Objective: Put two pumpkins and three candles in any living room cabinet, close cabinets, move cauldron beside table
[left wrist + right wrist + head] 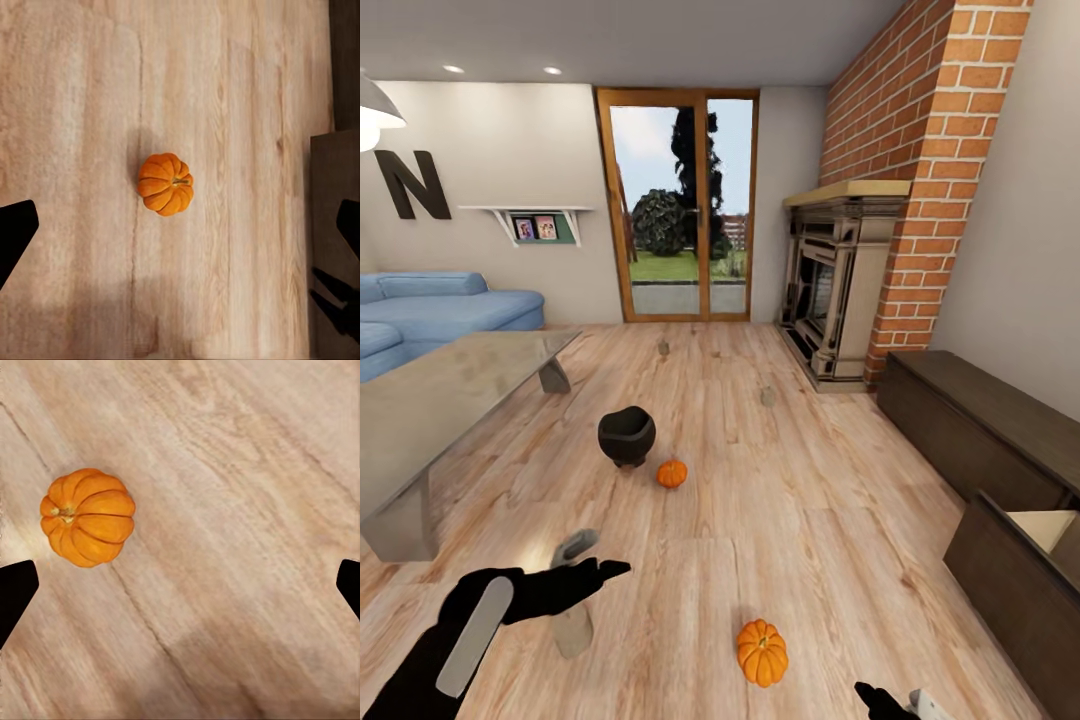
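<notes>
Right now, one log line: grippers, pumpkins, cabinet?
left gripper open, empty | right gripper open, empty | near pumpkin on floor | far pumpkin beside cauldron | cabinet open

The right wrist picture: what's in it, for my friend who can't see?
A small orange pumpkin lies on a pale wooden floor, seen from above. The two dark fingertips of the open right tool stand wide apart, holding nothing.

The right gripper [895, 703] is cut off by the bottom edge. The cabinet [1000, 480] runs off the right side. Two far candles [664, 347] [767, 396] look too small to tell.
</notes>
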Tool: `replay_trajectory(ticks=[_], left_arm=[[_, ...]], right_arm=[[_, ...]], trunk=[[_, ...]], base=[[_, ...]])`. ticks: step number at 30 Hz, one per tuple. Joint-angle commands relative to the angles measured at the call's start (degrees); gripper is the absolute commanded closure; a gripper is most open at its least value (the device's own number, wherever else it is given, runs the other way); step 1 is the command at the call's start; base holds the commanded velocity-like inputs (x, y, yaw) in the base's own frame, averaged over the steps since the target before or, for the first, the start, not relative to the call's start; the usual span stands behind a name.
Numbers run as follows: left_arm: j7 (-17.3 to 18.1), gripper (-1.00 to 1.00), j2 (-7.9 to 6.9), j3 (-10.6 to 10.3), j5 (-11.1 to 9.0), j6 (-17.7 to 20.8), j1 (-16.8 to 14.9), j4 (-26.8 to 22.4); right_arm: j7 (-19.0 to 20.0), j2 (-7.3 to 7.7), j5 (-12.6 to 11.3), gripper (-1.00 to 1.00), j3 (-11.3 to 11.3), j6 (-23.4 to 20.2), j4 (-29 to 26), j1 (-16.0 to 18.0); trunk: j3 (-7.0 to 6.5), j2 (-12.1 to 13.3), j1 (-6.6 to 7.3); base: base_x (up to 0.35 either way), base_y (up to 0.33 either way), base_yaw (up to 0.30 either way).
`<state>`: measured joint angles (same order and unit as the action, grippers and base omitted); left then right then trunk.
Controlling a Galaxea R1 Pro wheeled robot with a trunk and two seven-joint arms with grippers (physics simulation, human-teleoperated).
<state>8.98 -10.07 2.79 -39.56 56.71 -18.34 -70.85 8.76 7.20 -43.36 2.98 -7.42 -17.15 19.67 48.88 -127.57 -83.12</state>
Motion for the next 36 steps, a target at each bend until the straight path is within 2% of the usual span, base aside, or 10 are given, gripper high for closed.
replay_trajectory(ticks=[1, 4, 9, 12, 17, 28, 30, 32, 34, 36], left_arm=[[0.60, -1.00, -0.20, 0.07, -0.39, 0.27, -0.03, -0.05], [0.60, -1.00, -0.55, 0.04, -2.47, 0.37, -0.03, -0.18], [0.66, -1.00, -1.28, 0.09, -3.68, 0.42, -0.03, -0.32], [0.63, -1.00, -1.63, -0.01, -5.06, 0.42, -0.03, -0.79], [0.65, -1.00, -1.86, -0.16, -6.44, 0.42, 0.05, -1.61], [0.64, -1.00, -1.89, 0.45, -6.74, 0.42, 0.23, -2.07], [0.66, -1.00, -2.30, 0.52, -6.86, 0.42, 0.23, -2.41], [0.66, -1.00, -2.55, 0.54, -7.83, 0.42, 0.27, -2.69], [0.63, -1.00, -2.91, 0.58, -9.86, 0.42, 0.38, -2.81], [0.64, -1.00, -4.45, 0.22, -12.44, 0.42, 0.46, -2.91]], right_arm=[[0.24, -0.03, -0.25, -1.00, 0.30, -0.33, -0.03, 0.02], [1.55, -0.01, -0.41, -1.00, 0.28, 0.63, -0.14, 0.02], [10.45, 0.26, -1.20, -1.00, 0.67, 1.26, 0.09, 0.02], [12.11, 0.19, -1.30, -1.00, 0.70, 1.18, 0.69, 0.02], [12.71, -0.04, -0.83, -1.00, 0.49, 1.48, 1.85, 0.02], [10.11, -0.08, -0.64, -1.00, 0.41, 2.02, 2.12, 0.02], [10.06, -0.09, -0.63, -1.00, 0.38, 2.10, 2.12, 0.02], [10.05, -0.07, -0.55, -1.00, 0.37, 2.13, 2.07, 0.02], [10.05, -0.08, -0.52, -1.00, 0.37, 2.14, 2.05, 0.02], [10.04, -0.08, -0.45, -1.00, 0.36, 2.15, 2.02, 0.02]], trunk=[[0.06, -0.02, 0.01], [0.06, -0.02, 0.01], [0.06, -0.02, 0.01], [0.06, -0.02, 0.01], [0.06, -0.02, 0.01], [0.06, -0.02, 0.01], [0.06, -0.02, 0.01], [0.06, -0.02, 0.01], [0.41, -0.83, -0.43], [0.77, -1.63, -0.87]], base=[[0.005, 0.017, 0.000], [0.100, 0.110, 0.000], [0.113, 0.107, 0.000], [0.037, 0.031, 0.000], [0.129, 0.089, 0.000], [0.060, 0.046, 0.000], [0.002, 0.001, 0.000], [0.000, 0.000, 0.000], [0.000, 0.000, 0.000], [0.000, 0.000, 0.000]])
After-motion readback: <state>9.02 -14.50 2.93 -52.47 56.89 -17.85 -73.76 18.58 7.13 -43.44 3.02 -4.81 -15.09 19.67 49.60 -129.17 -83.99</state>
